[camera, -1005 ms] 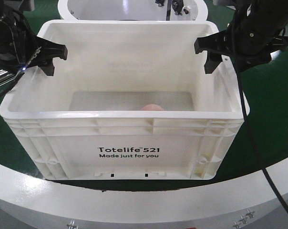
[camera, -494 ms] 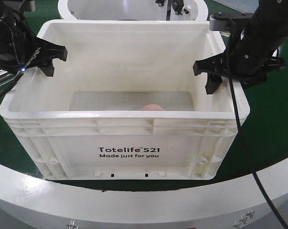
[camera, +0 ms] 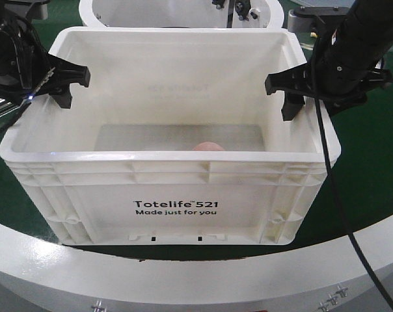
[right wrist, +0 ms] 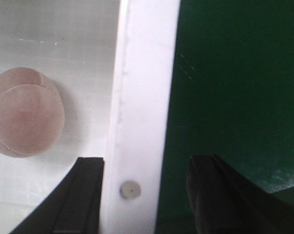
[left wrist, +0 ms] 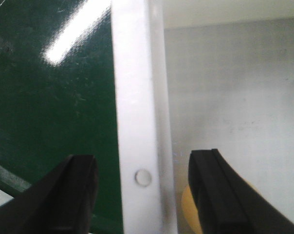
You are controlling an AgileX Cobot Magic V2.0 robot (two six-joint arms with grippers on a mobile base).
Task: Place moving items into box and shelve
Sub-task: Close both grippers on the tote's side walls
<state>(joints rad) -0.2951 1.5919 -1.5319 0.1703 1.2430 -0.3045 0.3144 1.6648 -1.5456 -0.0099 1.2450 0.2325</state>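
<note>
The box (camera: 170, 157), a large white crate with black print, stands in the middle of the front view. A pinkish-tan ball (camera: 207, 145) peeks over its front rim and lies on the crate floor (right wrist: 25, 112). A pale yellow ball (left wrist: 190, 212) shows partly behind one finger in the left wrist view. My left gripper (camera: 75, 88) is open astride the box's left rim (left wrist: 135, 97), one finger inside and one outside (left wrist: 146, 195). My right gripper (camera: 284, 97) is open astride the right rim (right wrist: 142, 73) in the same way (right wrist: 147, 195). Neither pair of fingers visibly touches the rim.
The box sits on a dark green surface (camera: 365, 169) ringed by a white curved edge (camera: 183, 273). Another white round structure (camera: 151, 13) stands behind the box. A black cable (camera: 333, 182) hangs from the right arm past the box's right corner.
My right gripper has come down a little over the box's right rim and now straddles it. My left gripper has barely shifted. The box and ball have not moved.
</note>
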